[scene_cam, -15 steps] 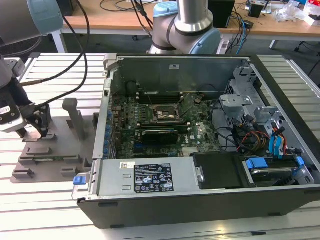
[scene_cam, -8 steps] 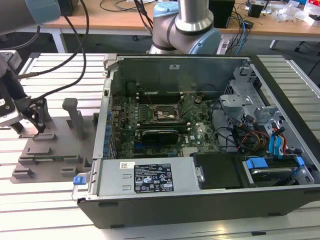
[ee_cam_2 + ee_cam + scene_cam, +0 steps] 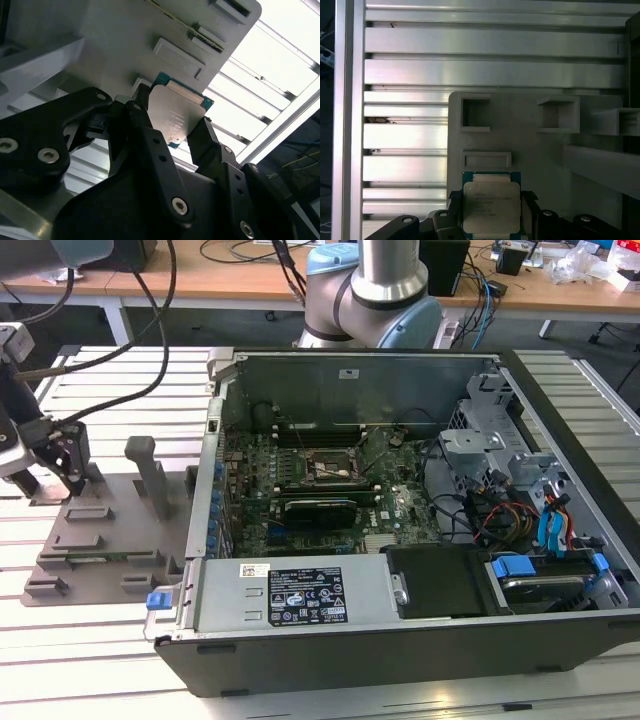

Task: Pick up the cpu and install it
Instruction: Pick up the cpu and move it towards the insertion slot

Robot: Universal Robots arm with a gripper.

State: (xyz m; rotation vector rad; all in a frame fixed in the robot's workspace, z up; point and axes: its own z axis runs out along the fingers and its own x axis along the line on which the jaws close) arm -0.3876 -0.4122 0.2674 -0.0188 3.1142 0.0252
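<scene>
Claw [image 3: 173,120]: closed on the cpu. Its two black fingers [image 3: 145,125] press against opposite edges of the chip, as both wrist views show.
Cpu [image 3: 491,205]: a flat square with a silver-grey top and a thin green rim, gripped between the fingers well above the tray. Its underside does not touch the tray.
Tray [image 3: 100,535]: grey plastic, lying flat on the surface at the exterior view's left, with upright posts [image 3: 150,475] and shallow rectangular recesses.
Claw position: at the far left of the exterior view, above the tray and well apart from the computer case.
Computer case [image 3: 400,660]: lying on its side with the panel off and the motherboard exposed, at the centre and right of the exterior view.
Socket [image 3: 325,472]: a black square in a metal frame near the middle of the motherboard.
Surface [image 3: 110,370]: pale slatted metal, carrying both tray and case.
Arm [image 3: 385,280]: a silver tube and pale blue joint standing behind the case.
</scene>
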